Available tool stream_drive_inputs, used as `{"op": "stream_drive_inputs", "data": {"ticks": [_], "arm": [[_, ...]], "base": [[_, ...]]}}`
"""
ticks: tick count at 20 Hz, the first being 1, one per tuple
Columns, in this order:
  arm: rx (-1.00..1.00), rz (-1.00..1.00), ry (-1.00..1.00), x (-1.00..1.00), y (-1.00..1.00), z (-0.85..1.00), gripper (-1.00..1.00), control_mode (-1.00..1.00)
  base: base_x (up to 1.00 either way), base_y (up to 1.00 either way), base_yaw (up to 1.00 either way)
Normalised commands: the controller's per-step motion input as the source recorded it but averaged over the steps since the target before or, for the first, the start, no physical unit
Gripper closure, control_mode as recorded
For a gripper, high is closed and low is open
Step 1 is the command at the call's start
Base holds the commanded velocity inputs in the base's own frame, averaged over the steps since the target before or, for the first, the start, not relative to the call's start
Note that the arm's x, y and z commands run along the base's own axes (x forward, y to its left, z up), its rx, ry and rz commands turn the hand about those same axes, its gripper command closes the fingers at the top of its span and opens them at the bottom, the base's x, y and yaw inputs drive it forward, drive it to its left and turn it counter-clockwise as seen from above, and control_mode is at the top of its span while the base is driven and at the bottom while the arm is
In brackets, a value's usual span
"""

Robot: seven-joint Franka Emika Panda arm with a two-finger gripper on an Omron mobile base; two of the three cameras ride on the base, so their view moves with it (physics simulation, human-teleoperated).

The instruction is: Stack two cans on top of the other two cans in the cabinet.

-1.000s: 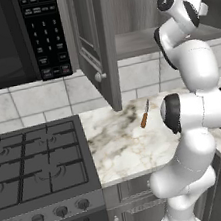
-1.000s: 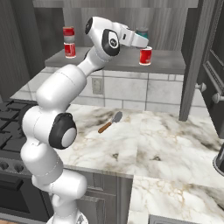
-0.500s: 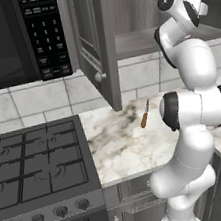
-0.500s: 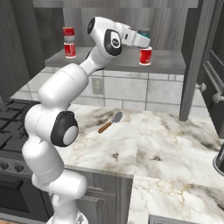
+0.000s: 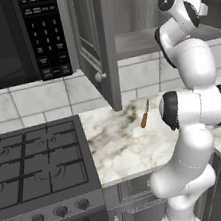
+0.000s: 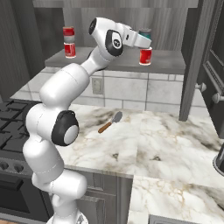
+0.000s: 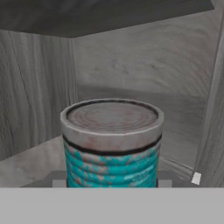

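The grey wood-grain cabinet [image 6: 114, 62] hangs open above the counter, and its panelled door [image 5: 94, 39] swings out to the left in the left base view. My gripper [image 6: 146, 40] reaches in over the shelf and is shut on the teal can [image 7: 111, 144], which the hand view shows close up and upright. In the right base view the teal can [image 6: 145, 32] sits directly above a red can with a white band [image 6: 145, 57] on the shelf; I cannot tell whether they touch. At the shelf's left end, two red cans [image 6: 68, 41] stand one on the other.
A wooden-handled spatula [image 6: 109, 123] lies on the marble counter [image 6: 166, 144] below the cabinet. The black microwave [image 5: 10, 37] and the gas stove [image 5: 34, 160] are to the left. The cabinet's right door [image 6: 194, 57] stands open, and a dark object [image 6: 220, 159] is at the counter's right edge.
The wrist has shifted only slightly inside the cabinet. The teal can stays in the gripper above the red can.
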Motion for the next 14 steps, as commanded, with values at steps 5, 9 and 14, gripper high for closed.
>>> {"op": "stream_drive_inputs", "data": {"ticks": [5, 9, 14], "arm": [[0.0, 0.01, 0.0, 0.01, 0.0, -0.07, 1.0, -1.0], [0.0, 0.02, 0.0, 0.0, 0.0, -0.05, 1.0, -1.0], [0.0, 0.03, 0.0, 0.02, 0.0, -0.05, 1.0, -1.0]], "base": [[0.0, 0.0, 0.0], [0.0, 0.0, 0.0], [0.0, 0.0, 0.0]]}}
